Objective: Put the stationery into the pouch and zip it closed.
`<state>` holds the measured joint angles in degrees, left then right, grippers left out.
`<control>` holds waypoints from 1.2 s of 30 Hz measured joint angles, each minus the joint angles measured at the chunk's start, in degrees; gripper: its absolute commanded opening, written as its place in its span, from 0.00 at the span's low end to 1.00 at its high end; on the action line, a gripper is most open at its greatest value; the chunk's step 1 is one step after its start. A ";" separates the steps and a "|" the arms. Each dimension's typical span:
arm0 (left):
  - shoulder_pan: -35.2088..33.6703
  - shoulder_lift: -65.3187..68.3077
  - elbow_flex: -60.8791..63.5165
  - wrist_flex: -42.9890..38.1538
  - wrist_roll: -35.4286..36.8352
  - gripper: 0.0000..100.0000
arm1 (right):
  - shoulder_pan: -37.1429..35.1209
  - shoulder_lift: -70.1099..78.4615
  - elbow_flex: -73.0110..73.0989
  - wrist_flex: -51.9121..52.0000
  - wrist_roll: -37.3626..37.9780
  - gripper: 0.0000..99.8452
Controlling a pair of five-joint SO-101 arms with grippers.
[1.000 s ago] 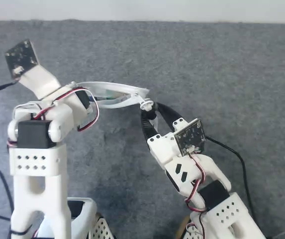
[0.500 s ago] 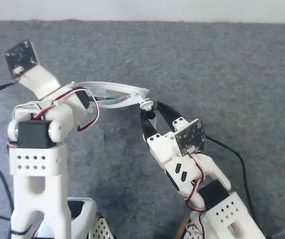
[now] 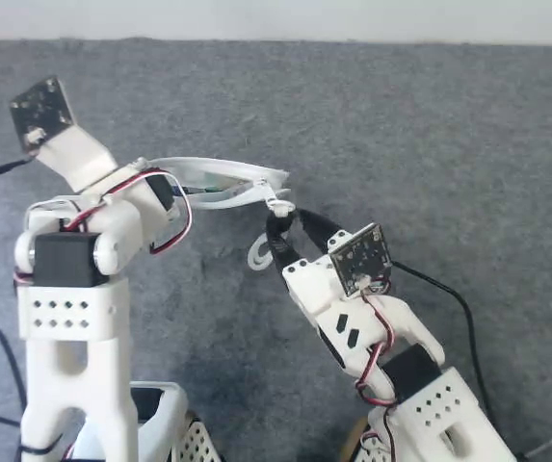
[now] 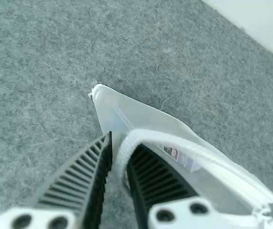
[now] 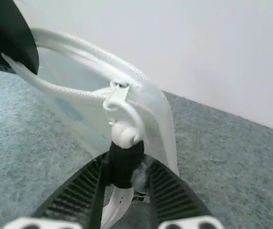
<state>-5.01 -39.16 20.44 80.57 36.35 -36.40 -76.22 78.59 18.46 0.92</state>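
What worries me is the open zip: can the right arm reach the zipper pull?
Likely yes: the right end effector pinches the zipper pull, with the left end effector holding the pouch.

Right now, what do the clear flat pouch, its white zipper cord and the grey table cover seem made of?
Clear flat pouch: soft frosted plastic film, probably; contents show through. White zipper cord: likely woven textile, knotted and limp. Grey table cover: felt or short-pile carpet, fuzzy and matte.
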 measured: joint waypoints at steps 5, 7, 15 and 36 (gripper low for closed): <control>0.00 0.00 0.00 0.00 0.00 0.01 | 0.00 -3.69 0.00 5.01 0.00 0.01; 0.00 0.00 0.00 0.00 0.00 0.01 | 0.00 -4.66 0.00 6.42 1.14 0.01; 0.00 0.00 0.00 0.00 -2.46 0.01 | -2.29 -5.36 0.00 8.79 4.13 0.01; -0.62 -0.09 5.01 -6.24 -4.04 0.18 | -3.08 -5.80 -5.10 22.15 21.10 0.01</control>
<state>-5.63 -39.25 25.45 74.33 32.31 -39.47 -82.02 73.49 40.62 22.02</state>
